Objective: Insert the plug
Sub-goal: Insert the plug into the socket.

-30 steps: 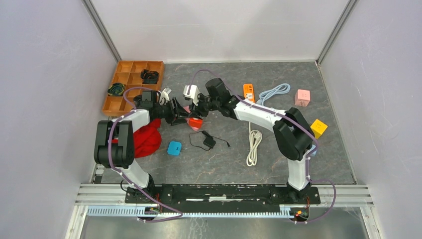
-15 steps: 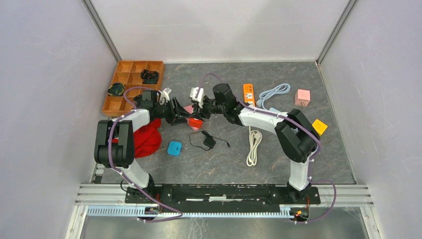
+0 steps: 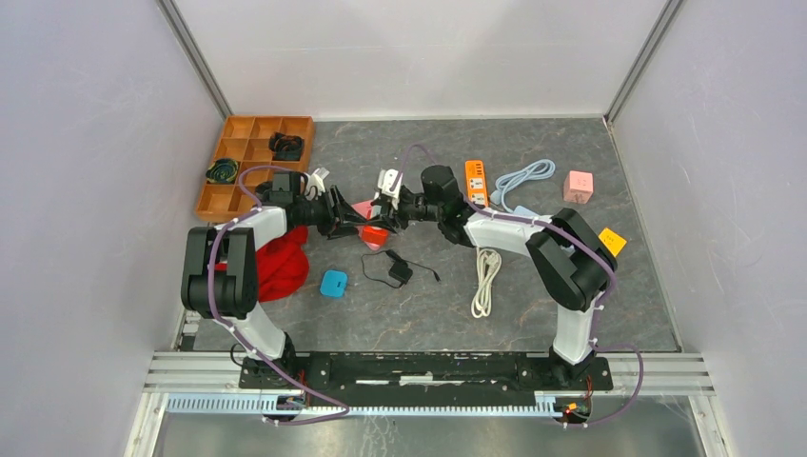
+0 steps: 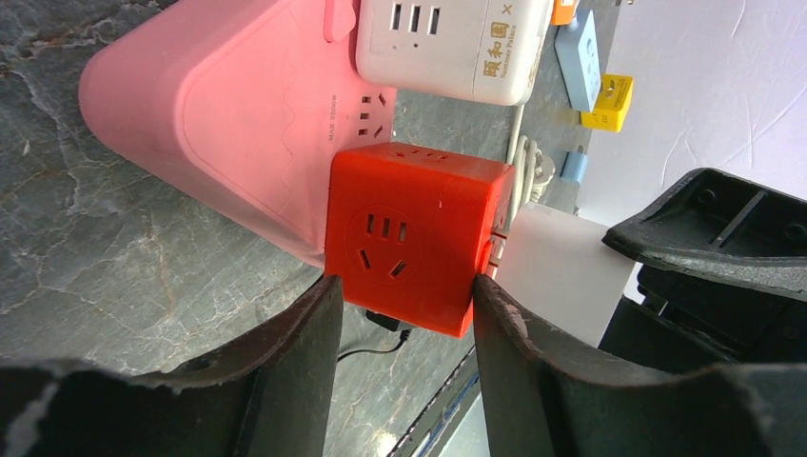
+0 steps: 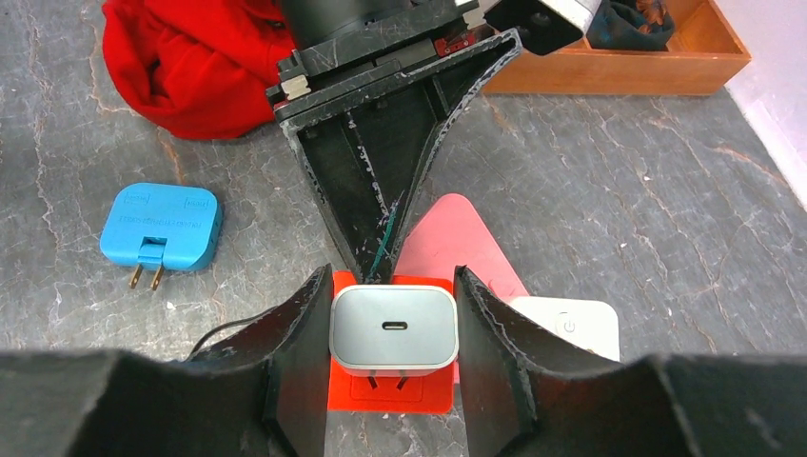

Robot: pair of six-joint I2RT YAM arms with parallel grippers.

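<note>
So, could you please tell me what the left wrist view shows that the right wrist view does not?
Only the left wrist view shows the red socket cube's front outlet face, clamped between the left jaws, plus the charger's prongs at the cube and the yellow block far off. Only the right wrist view shows the charger's USB port, the blue adapter, the red cloth and the wooden tray. Both show the cube, the charger, the pink power strip and the white power strip.

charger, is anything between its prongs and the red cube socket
Nothing visible. The right gripper holds the charger with its prongs right at a face of the red cube; the left gripper clamps only the cube's sides.
</note>
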